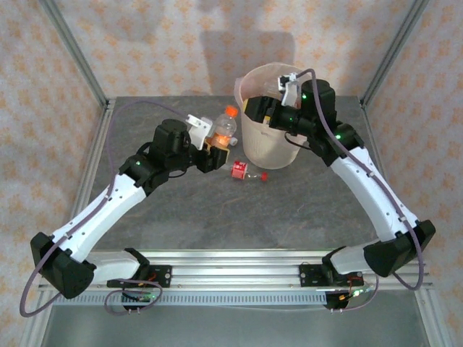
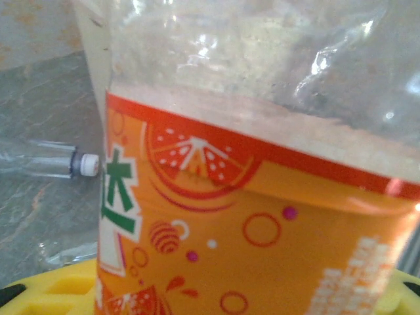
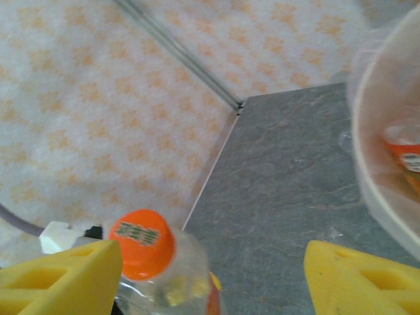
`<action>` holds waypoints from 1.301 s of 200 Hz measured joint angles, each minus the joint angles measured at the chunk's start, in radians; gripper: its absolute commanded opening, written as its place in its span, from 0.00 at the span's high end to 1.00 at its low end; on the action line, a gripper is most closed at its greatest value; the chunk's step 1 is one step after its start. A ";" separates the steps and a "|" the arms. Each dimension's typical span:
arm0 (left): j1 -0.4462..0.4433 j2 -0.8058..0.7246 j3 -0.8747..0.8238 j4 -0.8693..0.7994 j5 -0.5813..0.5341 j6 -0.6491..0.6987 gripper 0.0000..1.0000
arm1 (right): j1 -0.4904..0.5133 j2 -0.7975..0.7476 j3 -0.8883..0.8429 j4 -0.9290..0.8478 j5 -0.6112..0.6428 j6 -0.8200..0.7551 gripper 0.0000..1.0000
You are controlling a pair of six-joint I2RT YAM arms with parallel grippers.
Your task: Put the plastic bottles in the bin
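My left gripper [image 1: 215,147] is shut on a clear bottle [image 1: 225,129] with an orange cap and an orange label, held upright above the table, left of the bin [image 1: 271,144]. Its orange label [image 2: 262,230] crowds the left wrist view, with a yellow finger [image 2: 39,292] at each lower corner. My right gripper [image 1: 255,110] hangs open at the bin's left rim. From the right wrist, the held bottle's cap [image 3: 141,243] sits beside the left finger [image 3: 59,279], and an orange-labelled bottle [image 3: 403,154] lies inside the bin [image 3: 374,164]. A red-labelled bottle [image 1: 243,171] lies on the table.
A clear bottle [image 2: 39,164] with a pale cap lies on the grey table [image 2: 39,216] beyond the held one. Metal frame posts [image 1: 72,50] and patterned walls enclose the table. The bin stands at the back, right of centre.
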 measured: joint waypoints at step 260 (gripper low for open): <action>-0.029 -0.101 -0.039 0.074 -0.061 -0.052 0.00 | 0.085 -0.055 0.084 -0.111 0.400 -0.103 0.98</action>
